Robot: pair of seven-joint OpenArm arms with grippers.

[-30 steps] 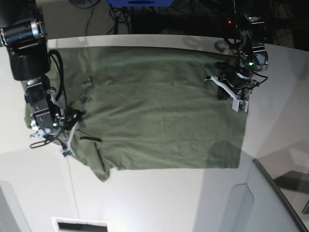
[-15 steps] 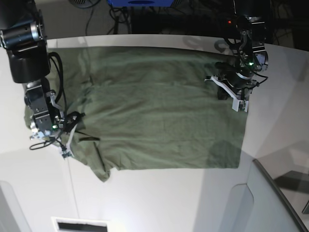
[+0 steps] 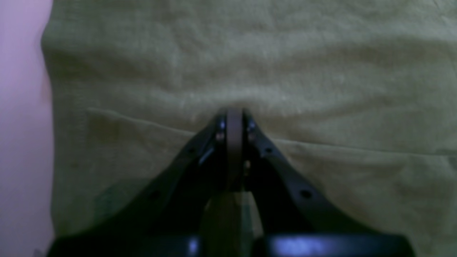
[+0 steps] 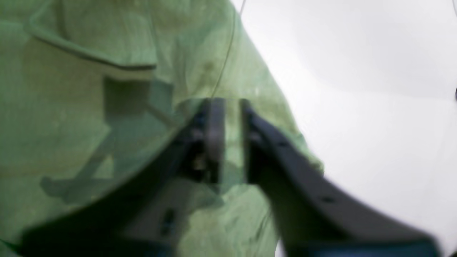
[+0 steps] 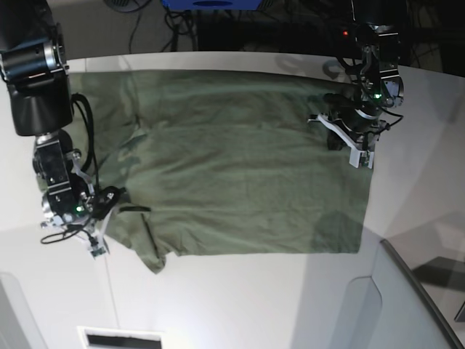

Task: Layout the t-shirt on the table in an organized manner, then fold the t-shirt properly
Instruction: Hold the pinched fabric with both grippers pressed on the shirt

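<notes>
The right gripper, on the left of the base view, sits lower along the sleeve edge of the t-shirt than it did a second ago, having slid toward the near side of the table; the sleeve cloth beside it has shifted a little with it. The left gripper, on that view's right, holds the same spot near the hem as before.

Seen from the right wrist, the right gripper's jaws stand a narrow gap apart with green cloth showing between them; whether they pinch that cloth cannot be told from the blurred frame. Seen from the left wrist, the left gripper is fully closed, its tips pressed together and resting on the fabric; whether any cloth is caught between them cannot be told.

The olive-green shirt lies spread nearly flat across the white table, long side running left to right in the base view, its hem edge straight at the right. Light wrinkles cross the body. The sleeve at lower left is bunched and folded into a point, and a seam line runs across the cloth under the left wrist camera.
</notes>
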